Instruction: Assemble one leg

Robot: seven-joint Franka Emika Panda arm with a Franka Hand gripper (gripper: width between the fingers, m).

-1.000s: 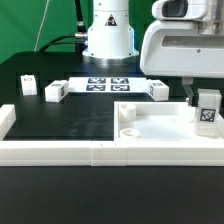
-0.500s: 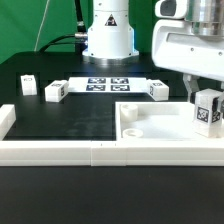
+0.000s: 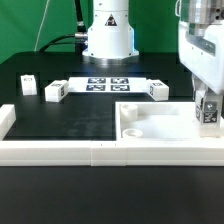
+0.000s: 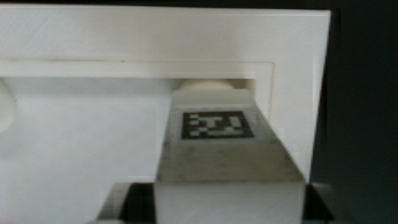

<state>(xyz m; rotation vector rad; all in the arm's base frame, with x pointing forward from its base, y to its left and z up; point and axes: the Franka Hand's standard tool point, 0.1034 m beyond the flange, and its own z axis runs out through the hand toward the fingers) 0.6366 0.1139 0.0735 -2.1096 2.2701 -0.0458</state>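
Leg [image 3: 208,113] in gripper [image 3: 207,108], over slab [image 3: 160,124].

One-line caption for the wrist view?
Gripper holds small white tagged cuboid leg over large flat white slab.

We are viewing a black table [image 3: 60,120] lying before a green backdrop [image 3: 30,25]. A white rail [image 3: 60,152] is edging its front, and the marker board [image 3: 108,84] is resting behind.
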